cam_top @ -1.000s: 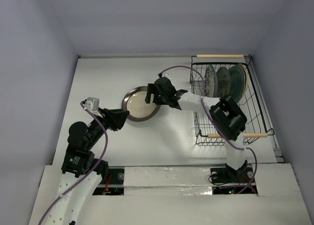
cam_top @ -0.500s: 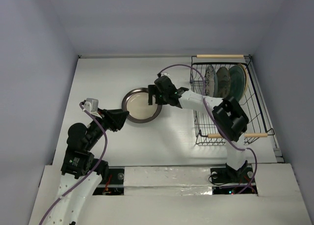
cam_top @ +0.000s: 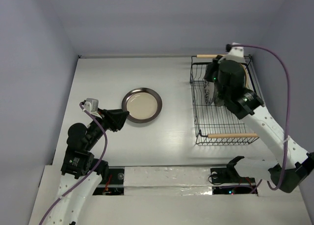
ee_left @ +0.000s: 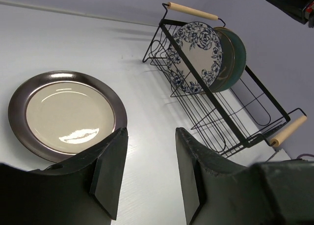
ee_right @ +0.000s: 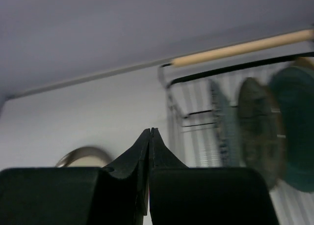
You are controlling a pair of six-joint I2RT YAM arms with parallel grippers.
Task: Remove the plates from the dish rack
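A dark-rimmed cream plate (cam_top: 141, 105) (ee_left: 66, 114) lies flat on the white table. The black wire dish rack (cam_top: 223, 123) (ee_left: 223, 118) stands at the right. Upright in its far end are a blue floral plate (ee_left: 196, 55), a dark plate (ee_right: 257, 131) and a teal plate (ee_left: 234, 53). My right gripper (ee_right: 150, 132) is shut and empty, held high above the rack's far end, where the right arm (cam_top: 230, 82) hides most of the plates from the top camera. My left gripper (ee_left: 149, 136) (cam_top: 121, 118) is open and empty, just near-left of the cream plate.
The rack's wooden handles (cam_top: 233, 135) (ee_left: 191, 11) mark its near and far ends. Grey walls close in the table at the back and both sides. Bare tabletop (cam_top: 171, 131) lies between the cream plate and the rack.
My right gripper has left the cream plate lying on the table, swung right and up over the rack, and shut. The left arm has stayed still.
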